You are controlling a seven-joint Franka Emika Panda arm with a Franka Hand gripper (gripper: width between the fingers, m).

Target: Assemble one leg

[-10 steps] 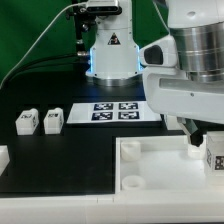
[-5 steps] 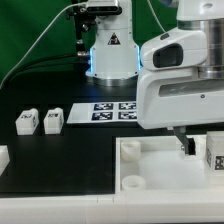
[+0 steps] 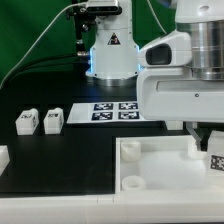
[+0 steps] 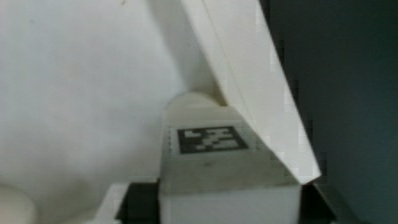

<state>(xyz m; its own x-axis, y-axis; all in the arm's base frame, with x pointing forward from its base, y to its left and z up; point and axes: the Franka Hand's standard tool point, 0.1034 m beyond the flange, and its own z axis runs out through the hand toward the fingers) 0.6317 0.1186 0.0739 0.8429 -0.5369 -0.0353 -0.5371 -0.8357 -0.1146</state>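
One leg (image 3: 216, 160), a small white block with a black-and-white tag, stands at the white tray's (image 3: 150, 165) corner on the exterior view's right. My gripper (image 3: 207, 146) is directly over it, its dark fingers down on either side. In the wrist view the leg (image 4: 214, 140) fills the space between the fingers (image 4: 164, 200) and sits tight against the tray's raised rim (image 4: 249, 70). The gripper (image 4: 217, 205) looks shut on it. Two more legs (image 3: 26, 122) (image 3: 52, 119) lie loose on the black table at the exterior view's left.
The marker board (image 3: 115, 110) lies at the back middle, in front of the arm's base (image 3: 110, 55). A white part (image 3: 3, 156) pokes in at the left edge. The tray has round corner sockets (image 3: 130, 184).
The arm turned a little but stayed over the tray's corner. The leg stays at that corner. The loose legs have not moved.
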